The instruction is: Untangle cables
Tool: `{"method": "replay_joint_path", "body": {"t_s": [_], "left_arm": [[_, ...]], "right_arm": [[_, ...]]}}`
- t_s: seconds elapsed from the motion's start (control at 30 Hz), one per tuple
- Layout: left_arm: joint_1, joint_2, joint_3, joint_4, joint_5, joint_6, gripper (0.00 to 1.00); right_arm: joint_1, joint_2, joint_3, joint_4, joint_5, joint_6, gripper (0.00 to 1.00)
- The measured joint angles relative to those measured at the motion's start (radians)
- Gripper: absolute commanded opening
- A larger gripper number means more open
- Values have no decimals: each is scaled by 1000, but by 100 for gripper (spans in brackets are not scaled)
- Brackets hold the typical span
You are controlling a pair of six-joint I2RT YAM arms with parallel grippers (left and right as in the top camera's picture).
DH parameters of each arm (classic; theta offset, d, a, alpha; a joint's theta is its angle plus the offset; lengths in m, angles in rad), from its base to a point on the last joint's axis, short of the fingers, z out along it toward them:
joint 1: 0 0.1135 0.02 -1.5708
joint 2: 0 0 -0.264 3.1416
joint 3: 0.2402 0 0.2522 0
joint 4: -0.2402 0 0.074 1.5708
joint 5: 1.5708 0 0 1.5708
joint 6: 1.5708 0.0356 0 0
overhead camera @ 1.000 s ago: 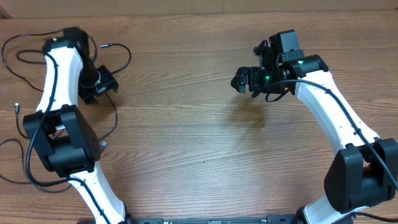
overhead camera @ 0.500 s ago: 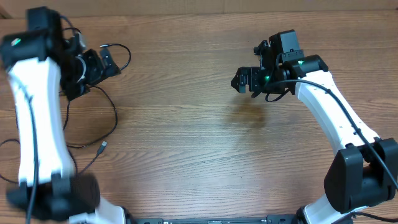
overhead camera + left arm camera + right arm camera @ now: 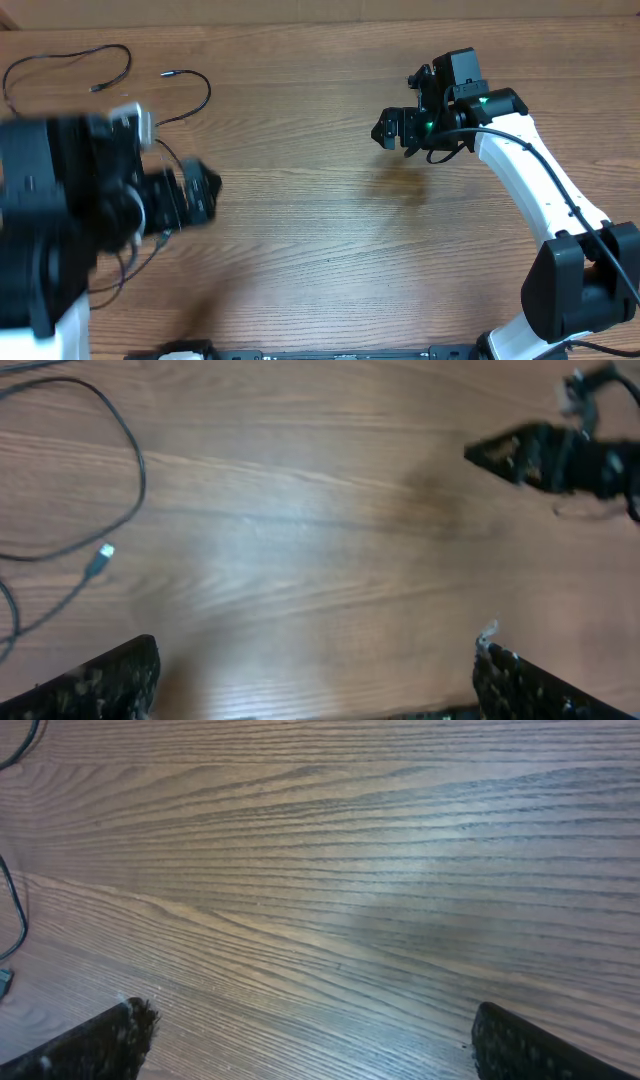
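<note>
Left gripper [image 3: 318, 652] hangs over a wooden table [image 3: 330, 550], its two dark fingers [image 3: 100, 680] showing at 7 and 5 o'clock. They are spread wide with only bare wood between them. Thin black cables [image 3: 141, 465] loop across the table from 10 to 9 o'clock. A pale metal plug [image 3: 98, 560] lies flat just below the loop, its cord trailing toward 8 o'clock. At 2 o'clock the right gripper [image 3: 560, 455] appears blurred, its tip turned toward 9 o'clock.

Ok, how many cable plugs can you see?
3: one plug far left, another plug right of it, a third plug in the left wrist view. The left arm may hide others.
</note>
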Motion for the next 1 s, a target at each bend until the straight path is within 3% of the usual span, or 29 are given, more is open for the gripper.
{"method": "replay_joint_path", "body": {"t_s": [0.3, 0.8, 1.0], "left_arm": [[-5, -274, -160, -50, 0, -26, 99], [-5, -291, -188, -41, -13, -26, 99], [-12, -307, -336, -35, -47, -23, 99]], "right_arm": [[0, 0, 0, 1, -1, 1, 100], [0, 0, 0, 1, -1, 0, 100], [0, 0, 0, 0, -1, 1, 100]]}}
